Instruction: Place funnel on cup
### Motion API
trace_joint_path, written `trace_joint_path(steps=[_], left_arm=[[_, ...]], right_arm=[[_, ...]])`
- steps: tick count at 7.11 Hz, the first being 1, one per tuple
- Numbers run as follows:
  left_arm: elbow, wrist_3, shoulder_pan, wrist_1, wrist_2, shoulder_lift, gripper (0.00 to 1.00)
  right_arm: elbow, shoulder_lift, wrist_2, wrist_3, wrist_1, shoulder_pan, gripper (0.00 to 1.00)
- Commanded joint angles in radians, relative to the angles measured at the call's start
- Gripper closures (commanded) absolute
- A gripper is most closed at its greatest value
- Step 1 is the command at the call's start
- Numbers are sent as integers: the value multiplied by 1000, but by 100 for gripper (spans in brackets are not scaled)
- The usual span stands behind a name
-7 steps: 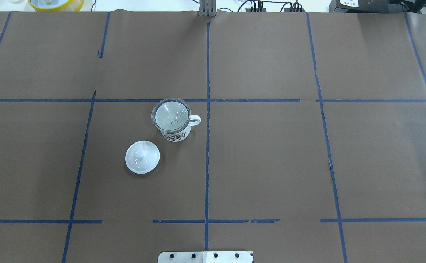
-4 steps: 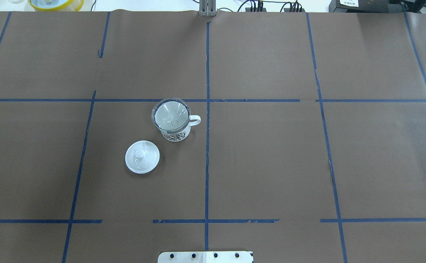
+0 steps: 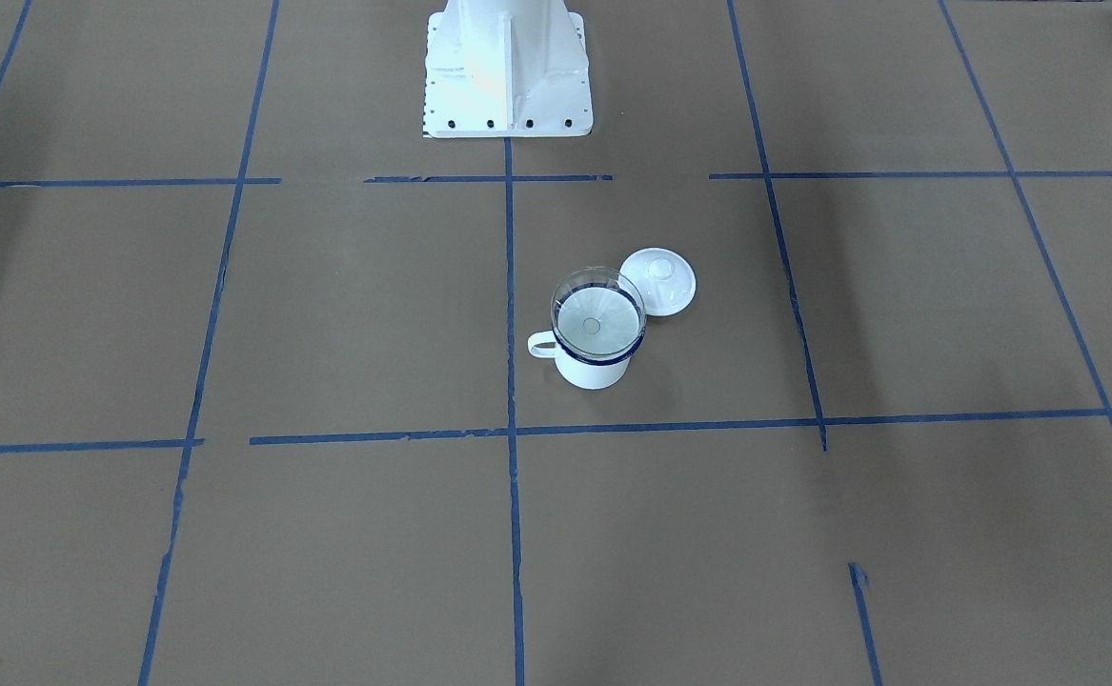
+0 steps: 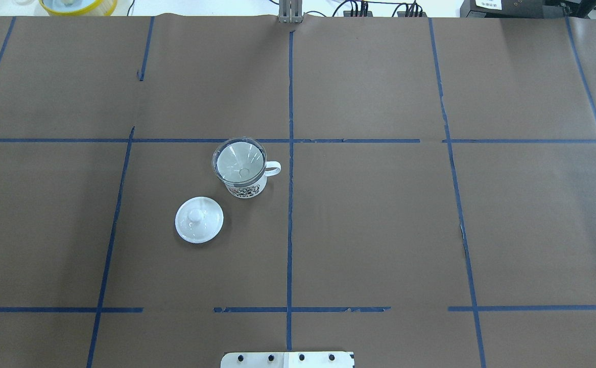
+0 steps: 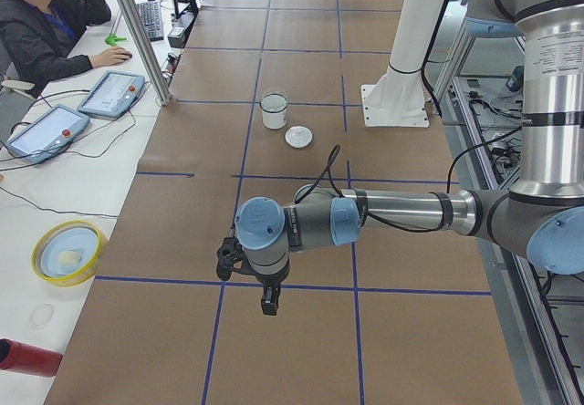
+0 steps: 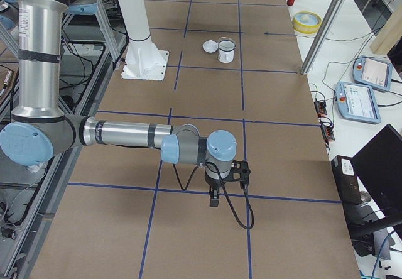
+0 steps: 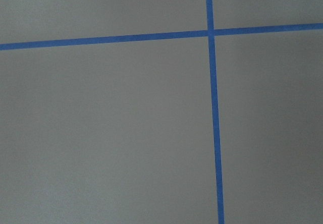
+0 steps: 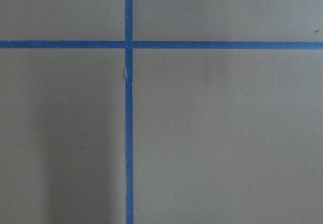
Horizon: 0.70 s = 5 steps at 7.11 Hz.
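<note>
The clear funnel point(image 4: 240, 159) sits upright in the mouth of the white cup point(image 4: 246, 190), its rim over the cup's dark blue rim. The cup's handle point(image 4: 273, 169) points right in the overhead view. Both also show in the front-facing view, funnel point(image 3: 596, 314) on cup point(image 3: 594, 372). My left gripper point(image 5: 265, 300) shows only in the exterior left view, far from the cup, high over the table; I cannot tell if it is open. My right gripper point(image 6: 215, 198) shows only in the exterior right view, likewise far from the cup; I cannot tell its state. Both wrist views show only brown paper and blue tape.
A round white knobbed lid point(image 4: 199, 220) lies on the table just beside the cup, towards the robot. The robot's white base point(image 3: 506, 67) stands at the table's near edge. A yellow bowl point(image 5: 68, 252), a person point(image 5: 46, 22) and tablets point(image 5: 109, 93) are at the far side.
</note>
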Motion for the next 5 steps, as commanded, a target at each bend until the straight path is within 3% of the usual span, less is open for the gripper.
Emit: trace_joint_path(steps=[1,5], left_arm=[[4,7,-1,-5,-4,10,0],[5,2,1,-8,-2,9,0]], right_arm=[[0,0,0,0,0,0,0],[0,0,0,0,0,0,0]])
